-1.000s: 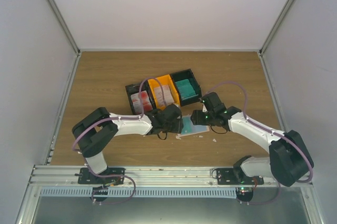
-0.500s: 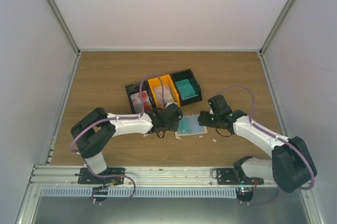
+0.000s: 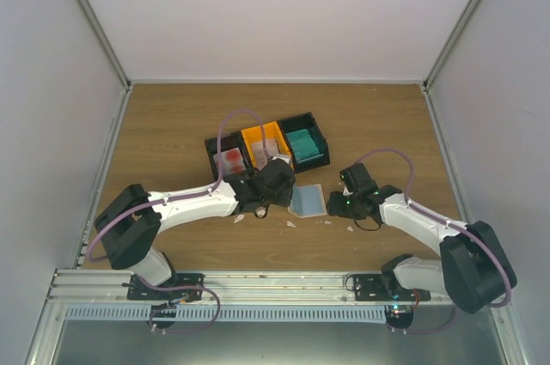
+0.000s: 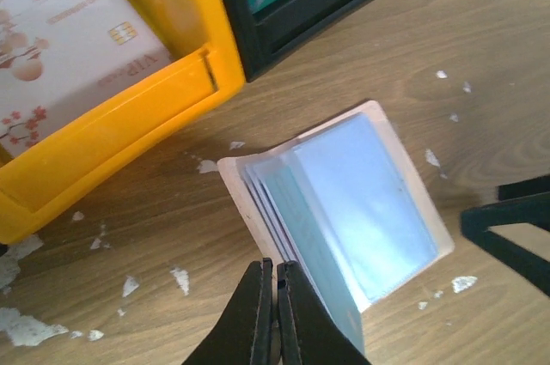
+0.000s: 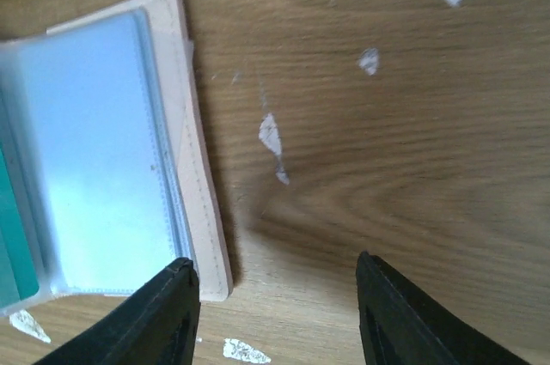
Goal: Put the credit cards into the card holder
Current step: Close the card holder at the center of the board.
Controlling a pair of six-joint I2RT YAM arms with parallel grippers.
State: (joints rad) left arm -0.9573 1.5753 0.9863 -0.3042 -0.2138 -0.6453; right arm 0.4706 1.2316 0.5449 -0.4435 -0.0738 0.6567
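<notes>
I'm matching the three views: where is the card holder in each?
Top external: card holder near centre.
Left wrist: card holder centre-right, below the orange tray.
Right wrist: card holder at left side.
Shared landmark: white scraps on the wood beside it.

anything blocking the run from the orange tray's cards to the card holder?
Only the front lip of the orange tray. Past it, just white scraps lie before the open card holder. The right gripper sits at its right edge.

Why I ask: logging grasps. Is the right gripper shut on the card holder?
No: in the right wrist view the right gripper stands wide open over the table, beside the card holder.
</notes>
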